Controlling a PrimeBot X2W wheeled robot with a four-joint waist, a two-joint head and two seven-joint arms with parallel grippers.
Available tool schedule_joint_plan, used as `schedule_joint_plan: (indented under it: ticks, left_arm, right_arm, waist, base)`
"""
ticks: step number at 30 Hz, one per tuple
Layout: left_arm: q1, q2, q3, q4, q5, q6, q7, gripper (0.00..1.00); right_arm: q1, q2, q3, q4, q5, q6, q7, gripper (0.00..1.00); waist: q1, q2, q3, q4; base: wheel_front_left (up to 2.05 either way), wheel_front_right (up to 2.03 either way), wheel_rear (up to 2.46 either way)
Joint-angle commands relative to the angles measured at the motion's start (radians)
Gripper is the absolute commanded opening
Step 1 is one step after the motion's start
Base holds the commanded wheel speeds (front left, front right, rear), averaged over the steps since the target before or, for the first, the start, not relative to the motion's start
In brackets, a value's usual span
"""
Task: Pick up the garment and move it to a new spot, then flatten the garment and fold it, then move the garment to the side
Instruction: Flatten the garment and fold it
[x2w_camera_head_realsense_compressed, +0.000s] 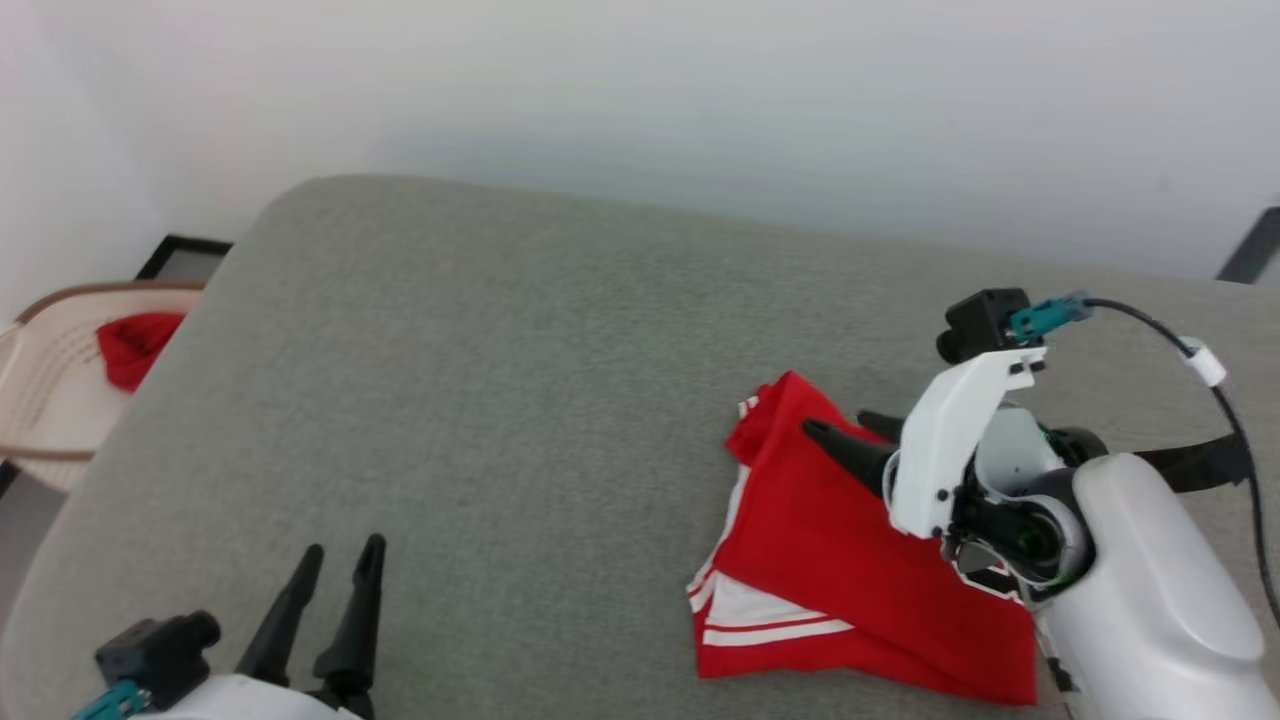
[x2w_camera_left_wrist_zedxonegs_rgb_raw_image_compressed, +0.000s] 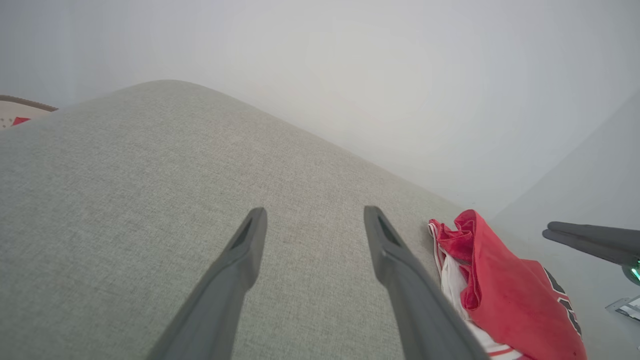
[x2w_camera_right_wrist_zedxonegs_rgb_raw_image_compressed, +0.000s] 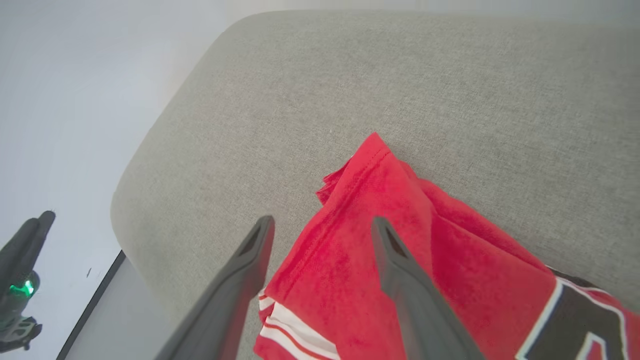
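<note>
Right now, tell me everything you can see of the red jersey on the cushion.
The jersey is red soft knit, with white sleeve fabric trimmed in red stripes and a black, white-outlined print partly showing. It lies folded into a rumpled packet on the grey fabric cushion, toward the robot's right, far corner bunched up. The open right gripper is over its far part; contact cannot be told.

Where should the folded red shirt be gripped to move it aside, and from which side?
On the shirt, likely the layered edge by the white striped sleeve: the folds stack there, so one pinch may catch them all. Come down from above with the right gripper, which hangs open over it.
</note>
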Motion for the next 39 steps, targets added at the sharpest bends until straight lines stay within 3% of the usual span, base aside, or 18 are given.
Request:
schedule_joint_plan:
  ticks: [1, 8, 15, 23, 31, 39]
  left_arm:
    - [0.01, 0.006, 0.005, -0.005, 0.005, 0.005, -0.006, 1.0]
    - [0.055, 0.026, 0.033, -0.032, 0.02, 0.018, -0.011, 1.0]
    - [0.086, 0.043, 0.054, -0.053, 0.044, 0.029, -0.015, 1.0]
    - [0.111, 0.051, 0.089, -0.069, 0.066, 0.031, -0.019, 1.0]
    - [0.134, 0.047, 0.128, -0.074, 0.1, 0.027, -0.021, 1.0]
    - [0.171, 0.015, 0.202, -0.077, 0.137, 0.008, -0.021, 1.0]
  right_arm:
    - [0.019, -0.012, 0.003, -0.019, 0.019, -0.001, -0.008, 1.0]
    - [0.094, -0.091, -0.024, -0.171, 0.055, -0.001, -0.111, 1.0]
    - [0.19, -0.209, -0.035, -0.28, 0.009, -0.001, -0.329, 1.0]
    - [0.311, -0.312, -0.033, -0.307, -0.055, -0.001, -0.577, 1.0]
    - [0.418, -0.339, -0.06, -0.293, -0.074, -0.001, -0.73, 1.0]
    - [0.492, -0.326, -0.095, -0.29, -0.102, -0.001, -0.788, 1.0]
  waist:
    - [0.0, -0.0001, -0.016, -0.035]
    - [0.0, -0.0001, -0.038, -0.125]
    - [0.0, -0.0001, -0.047, -0.204]
    - [0.0, -0.0001, -0.05, -0.271]
    - [0.0, -0.0001, -0.058, -0.296]
    - [0.0, -0.0001, -0.067, -0.298]
  base:
    - [0.0, 0.0, 0.0]
    - [0.0, 0.0, 0.0]
    - [0.0, 0.0, 0.0]
    - [0.0, 0.0, 0.0]
    - [0.0, 0.0, 0.0]
    - [0.0, 0.0, 0.0]
